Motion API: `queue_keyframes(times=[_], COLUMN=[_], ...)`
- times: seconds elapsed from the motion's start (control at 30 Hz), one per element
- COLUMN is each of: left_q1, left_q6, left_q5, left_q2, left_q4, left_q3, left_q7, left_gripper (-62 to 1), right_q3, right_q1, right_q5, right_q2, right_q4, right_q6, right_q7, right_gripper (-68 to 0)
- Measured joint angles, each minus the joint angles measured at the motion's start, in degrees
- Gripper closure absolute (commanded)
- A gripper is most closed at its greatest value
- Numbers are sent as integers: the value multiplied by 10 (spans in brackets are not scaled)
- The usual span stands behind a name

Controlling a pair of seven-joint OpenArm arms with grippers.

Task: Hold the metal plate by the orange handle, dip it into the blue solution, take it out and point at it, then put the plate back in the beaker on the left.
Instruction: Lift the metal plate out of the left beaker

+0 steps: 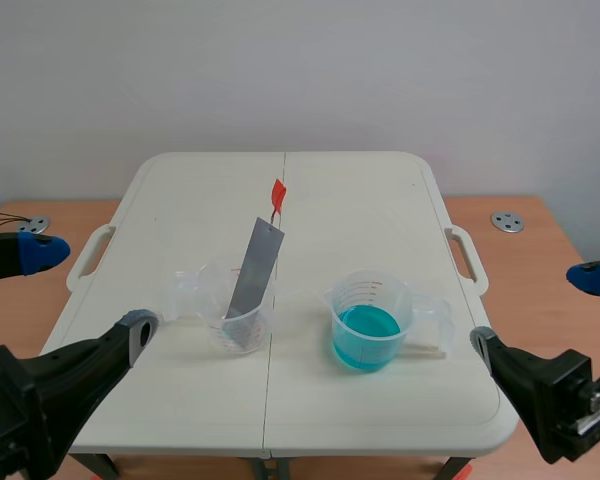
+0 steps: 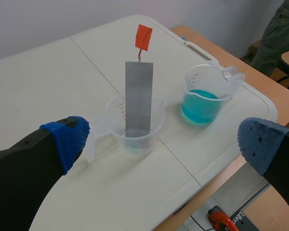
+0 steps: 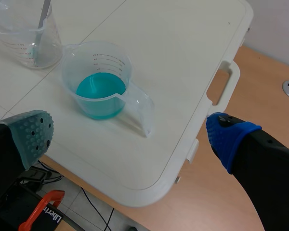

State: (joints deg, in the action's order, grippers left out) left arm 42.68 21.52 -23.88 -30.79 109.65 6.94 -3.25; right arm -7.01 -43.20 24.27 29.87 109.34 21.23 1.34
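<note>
Metal plate [image 1: 254, 272] leaning in the clear beaker [image 1: 230, 312] on the left, already dipped and put back.

The plate stands tilted with its lower end inside that beaker and its small orange handle [image 1: 277, 191] sticking up above the rim on what looks like a thin link. The blue solution [image 1: 366, 326] sits in a second beaker [image 1: 408, 300] apart from it on the table [image 1: 380, 190]. The left claw [image 2: 161, 142] and the right claw [image 3: 130, 134] both hang back near the table's front edge, fingers spread wide and holding nothing. The plate looks thin, stiff, light and smooth, so a pinch on the orange tab is the sensible hold. Hung from there it will probably swing, and the light plastic beaker could tip if the plate drags on its rim.
</note>
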Motion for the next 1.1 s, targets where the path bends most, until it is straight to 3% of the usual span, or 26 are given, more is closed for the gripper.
queue_keyframes(times=[0.83, 0.87, 1.0, 1.03, 1.1], left_q1=[0, 0, 0, 0, 0], left_q6=[0, 0, 0, 0, 0], left_q5=[0, 0, 1, 2, 2], left_q2=[2, 2, 2, 2, 2], left_q4=[-2, -2, -2, -2, -2], left_q3=[0, 0, 0, 0, 0], left_q7=[13, 13, 13, 14, 21], left_gripper=[-623, -587, -96, -7, -17], right_q3=[0, 0, 0, 0, 0], right_q1=[0, 0, 0, 0, 0], right_q5=[0, 0, 0, 0, 0], right_q2=[0, 0, 0, 0, 0], right_q4=[0, 0, 0, 0, 0], right_q6=[-6, -6, -6, -6, -6], right_q7=[2, 2, 2, 2, 2], right_gripper=[-664, -663, -663, -663, -663])
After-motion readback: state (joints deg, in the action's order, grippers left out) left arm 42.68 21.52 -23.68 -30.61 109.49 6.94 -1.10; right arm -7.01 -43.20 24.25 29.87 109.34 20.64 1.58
